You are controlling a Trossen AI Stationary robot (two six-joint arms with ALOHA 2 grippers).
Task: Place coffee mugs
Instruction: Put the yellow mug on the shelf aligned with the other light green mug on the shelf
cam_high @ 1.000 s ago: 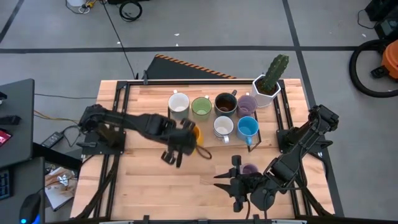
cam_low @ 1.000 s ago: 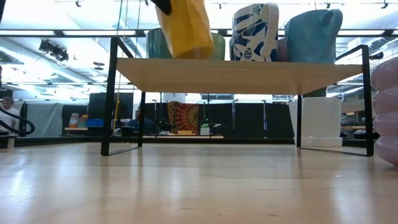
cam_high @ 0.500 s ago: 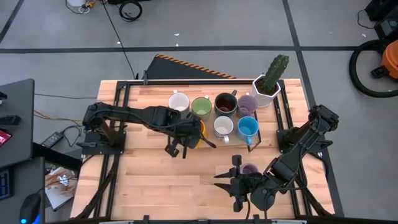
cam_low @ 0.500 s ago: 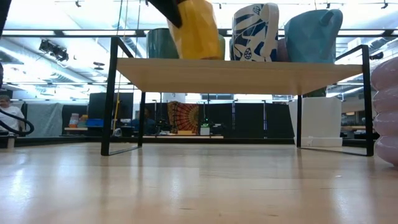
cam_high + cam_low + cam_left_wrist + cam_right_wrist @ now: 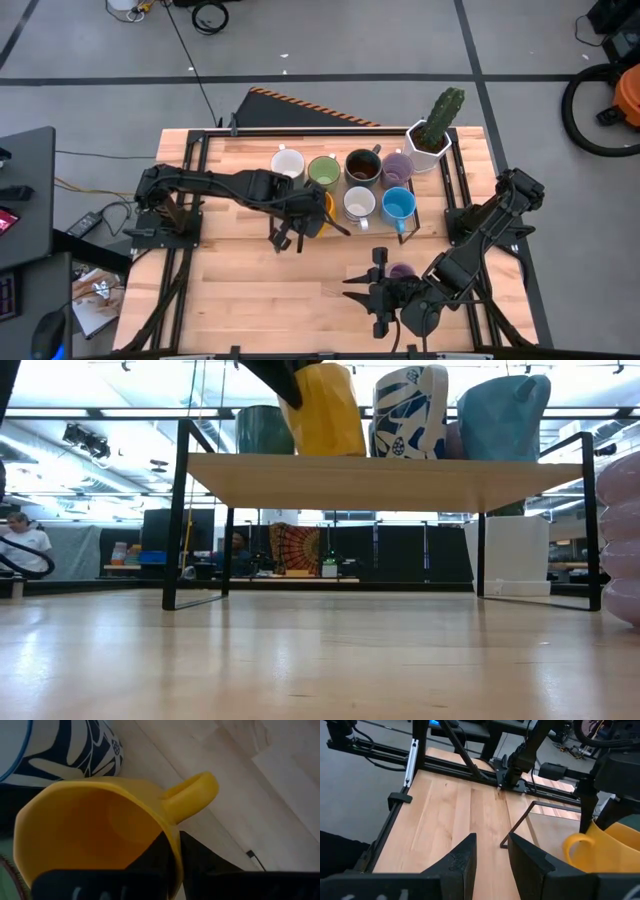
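Note:
An orange-yellow mug sits tilted at the near left of the raised wooden shelf, with my left gripper shut on its rim. In the low view its base is down at the shelf's top. Also on the shelf are white, green, dark brown, lavender, blue-patterned white and blue mugs. Another lavender mug stands on the table beside my right gripper, which is open and has nothing between its fingers. My left gripper has the mug's wall just beside the handle between its fingers, one finger inside the mug and one outside. The fingers slant down from the table's left. The mug sits tilted with its mouth toward the gripper; whether its base rests on the shelf, I cannot tell.
A white pot with a green cactus stands at the shelf's far right corner. The shelf's black legs stand on the table. Bare wood lies near and to the left of the shelf.
My left gripper has carried the orange-yellow mug toward the table's right and far side, over the shelf's near left part and closer to the patterned white mug. It also came slightly down and rolled a little. The mug stays tilted in the hold.

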